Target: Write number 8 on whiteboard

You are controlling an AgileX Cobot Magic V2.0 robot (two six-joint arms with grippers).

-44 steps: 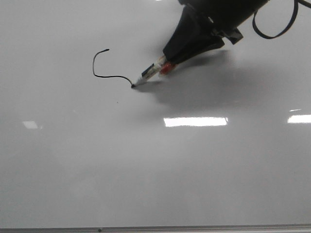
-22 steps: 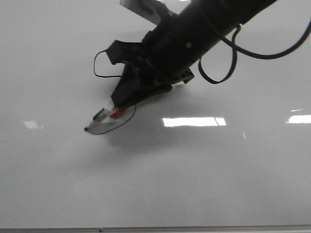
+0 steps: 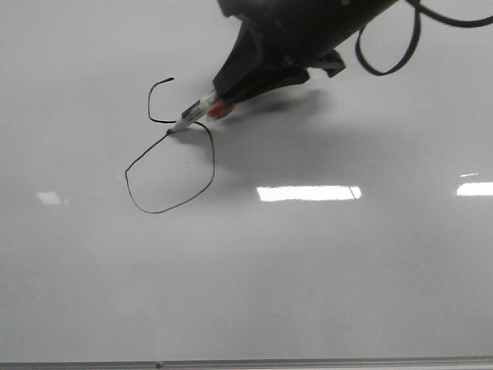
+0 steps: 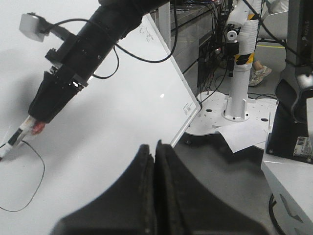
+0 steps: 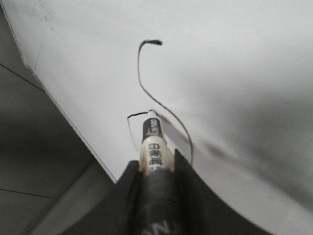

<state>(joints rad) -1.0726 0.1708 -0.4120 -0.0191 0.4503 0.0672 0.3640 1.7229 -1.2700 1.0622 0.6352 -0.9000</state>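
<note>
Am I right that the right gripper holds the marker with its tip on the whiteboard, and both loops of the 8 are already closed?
Not quite. The right gripper does hold the marker with its tip on the whiteboard, but neither loop of the number 8 is closed. The front view shows the upper loop open on its right side.

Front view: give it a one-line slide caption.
Right tool holds marker on whiteboard, number 8 lower loop nearly drawn, upper loop open.
</note>
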